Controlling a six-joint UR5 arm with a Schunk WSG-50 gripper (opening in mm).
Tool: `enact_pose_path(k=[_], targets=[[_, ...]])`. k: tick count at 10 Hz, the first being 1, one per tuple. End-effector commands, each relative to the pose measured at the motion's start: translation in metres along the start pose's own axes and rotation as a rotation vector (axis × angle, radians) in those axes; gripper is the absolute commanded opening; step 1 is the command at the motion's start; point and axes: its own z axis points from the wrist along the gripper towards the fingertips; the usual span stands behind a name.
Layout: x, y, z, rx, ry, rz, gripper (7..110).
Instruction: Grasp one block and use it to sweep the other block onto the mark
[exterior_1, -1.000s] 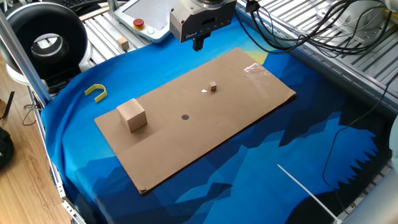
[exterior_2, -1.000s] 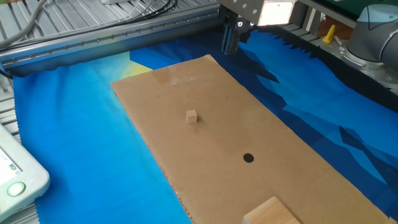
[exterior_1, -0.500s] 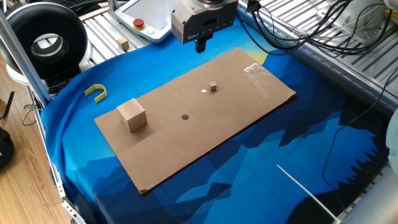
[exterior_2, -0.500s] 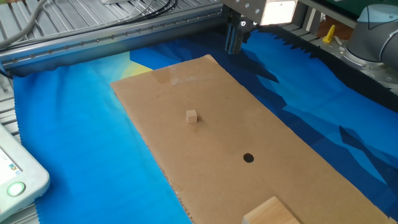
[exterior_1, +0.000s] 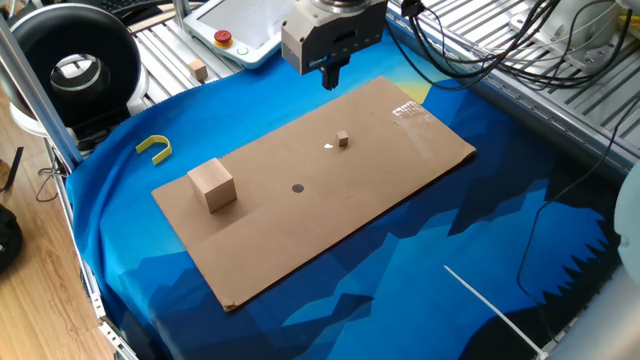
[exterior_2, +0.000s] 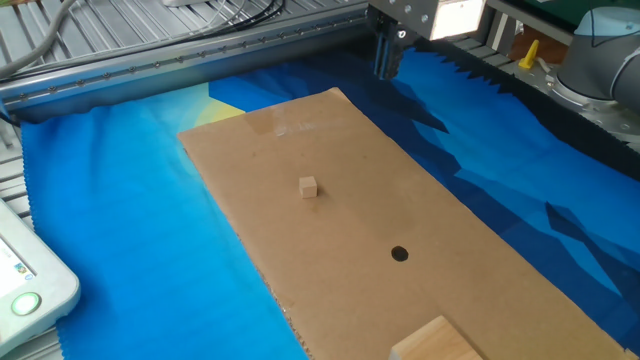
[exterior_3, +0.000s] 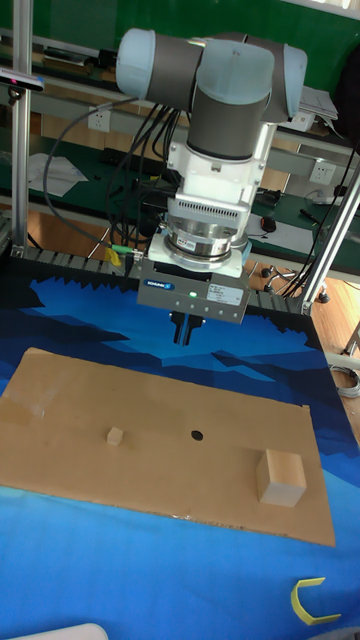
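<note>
The large light-tan block (exterior_1: 213, 185) (exterior_3: 280, 478) stands near the left end of the brown cardboard sheet (exterior_1: 390, 180); only its top shows at the bottom edge of the other fixed view (exterior_2: 437, 340). The tiny wooden cube (exterior_1: 343, 139) (exterior_2: 308, 186) (exterior_3: 115, 435) rests nearer the sheet's far end. Between them lies the dark round mark (exterior_1: 297, 187) (exterior_2: 399, 254) (exterior_3: 197, 435). My gripper (exterior_1: 330, 78) (exterior_2: 388, 66) (exterior_3: 184, 333) hangs above the sheet's back edge, away from both blocks, fingers pressed together and holding nothing.
A white fleck (exterior_1: 329, 147) lies just left of the tiny cube, and a shiny tape patch (exterior_1: 407, 110) sits at the sheet's far corner. A yellow hook (exterior_1: 155, 148) lies on the blue cloth. Behind are a pendant (exterior_1: 235, 25), a stray small cube (exterior_1: 199, 69) and cables (exterior_1: 470, 50).
The gripper has drifted slightly to the right along the sheet's back edge. Both blocks stay where they were.
</note>
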Motion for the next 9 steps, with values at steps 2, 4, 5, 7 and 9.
enact_pose_path(k=[2, 4, 5, 7, 9], targets=[[0.002, 0.008, -0.001, -0.035, 0.009, 0.018, 7], [0.002, -0.003, -0.001, 0.012, 0.009, 0.004, 7], [0.0, -0.011, -0.002, 0.04, 0.0, 0.014, 7], [-0.001, -0.022, -0.002, 0.088, -0.004, 0.03, 7], [0.004, -0.014, -0.002, 0.056, 0.013, 0.039, 7]])
